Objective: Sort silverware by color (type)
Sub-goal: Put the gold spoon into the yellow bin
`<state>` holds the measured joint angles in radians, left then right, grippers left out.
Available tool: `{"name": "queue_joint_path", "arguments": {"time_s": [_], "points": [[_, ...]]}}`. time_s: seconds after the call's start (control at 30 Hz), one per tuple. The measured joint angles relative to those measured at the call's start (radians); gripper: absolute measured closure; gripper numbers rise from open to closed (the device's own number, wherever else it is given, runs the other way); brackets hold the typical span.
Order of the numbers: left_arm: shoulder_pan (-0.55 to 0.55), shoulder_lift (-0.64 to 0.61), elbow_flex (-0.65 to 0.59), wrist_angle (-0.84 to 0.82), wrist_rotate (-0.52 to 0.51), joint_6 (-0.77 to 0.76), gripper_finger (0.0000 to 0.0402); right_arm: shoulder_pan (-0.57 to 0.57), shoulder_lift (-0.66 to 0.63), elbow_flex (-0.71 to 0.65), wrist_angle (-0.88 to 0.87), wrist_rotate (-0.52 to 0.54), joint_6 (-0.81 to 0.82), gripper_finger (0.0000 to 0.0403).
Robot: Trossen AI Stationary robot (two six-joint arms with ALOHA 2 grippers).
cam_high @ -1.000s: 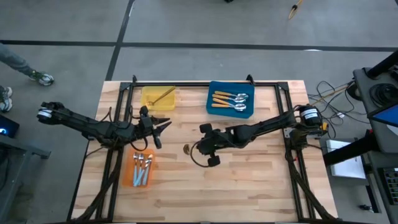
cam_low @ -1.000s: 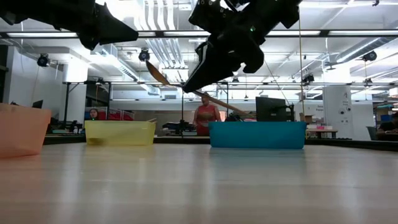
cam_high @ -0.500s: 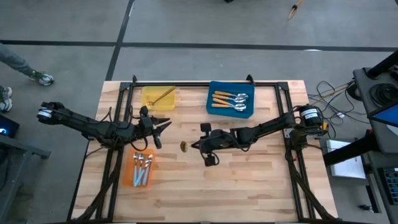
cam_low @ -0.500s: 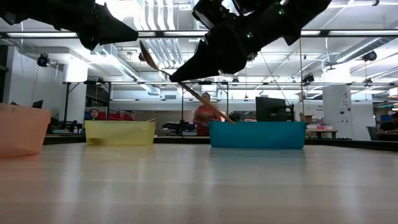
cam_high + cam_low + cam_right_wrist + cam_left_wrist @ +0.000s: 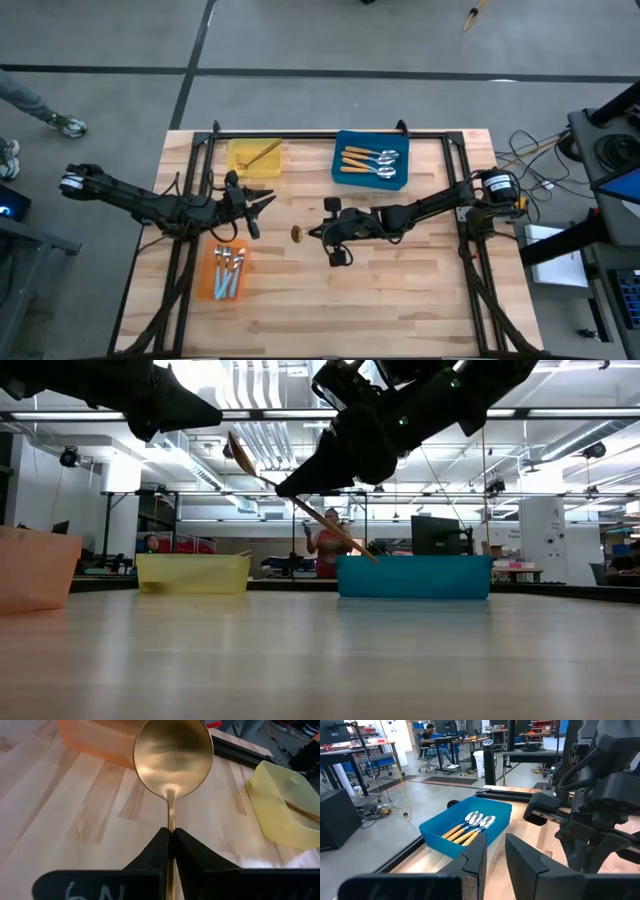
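Gold spoon [image 5: 171, 757] is carried above the middle of the table [image 5: 400, 290], clamped by its thin handle between the fingers of the right gripper [image 5: 170, 840], so that the bowl sticks out in front and stays free for a clean handover. In the low view the spoon [image 5: 290, 495] hangs in the air, tilted, with nothing under it, which suggests a transfer and not a placing yet. The yellow tray [image 5: 252, 157] at the far left already holds 1 thin gold piece [image 5: 263, 152], so my judgement is that this spoon belongs there too, because the sorting goes by colour. The blue tray [image 5: 372, 160] holds spoons with orange handles [image 5: 368, 162], and the orange tray [image 5: 224, 274] near the front left holds spoons with light-blue handles [image 5: 230, 268]; each tray keeps 1 kind only. The left gripper [image 5: 492, 852] waits beside the yellow tray, its fingers a little apart and grasping nothing, probably kept ready to take the spoon from the right arm. The next move calls for a short reach to the left gripper, which takes hold of the spoon before the release.
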<state>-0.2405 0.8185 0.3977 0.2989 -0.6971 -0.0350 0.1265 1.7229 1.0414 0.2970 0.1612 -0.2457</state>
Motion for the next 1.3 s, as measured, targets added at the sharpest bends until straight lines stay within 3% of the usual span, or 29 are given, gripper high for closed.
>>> {"name": "queue_joint_path", "arguments": {"time_s": [0.2,0.37,0.67,0.8,1.1,1.3], "points": [[0.0,0.009,0.0,0.0,0.0,-0.012,0.0349,0.005,0.0,-0.001,0.0,0.006,0.001,0.039],[0.0,0.038,0.0,0.0,0.0,-0.028,0.0349,0.021,0.0,-0.001,0.0,0.079,0.0,0.039],[0.0,0.096,0.0,0.0,0.001,-0.105,0.0349,0.083,-0.027,-0.001,-0.056,0.444,-0.027,0.039],[0.0,0.132,0.0,0.01,0.002,-0.156,0.0349,0.092,-0.045,-0.001,-0.095,0.54,0.001,0.039],[0.0,0.277,0.0,0.262,0.017,-0.14,0.0344,0.092,-0.047,-0.001,-0.105,0.573,0.014,0.039],[0.0,0.379,0.0,0.418,0.034,-0.135,0.0306,0.092,-0.047,-0.001,-0.108,0.574,0.01,0.039]]}}
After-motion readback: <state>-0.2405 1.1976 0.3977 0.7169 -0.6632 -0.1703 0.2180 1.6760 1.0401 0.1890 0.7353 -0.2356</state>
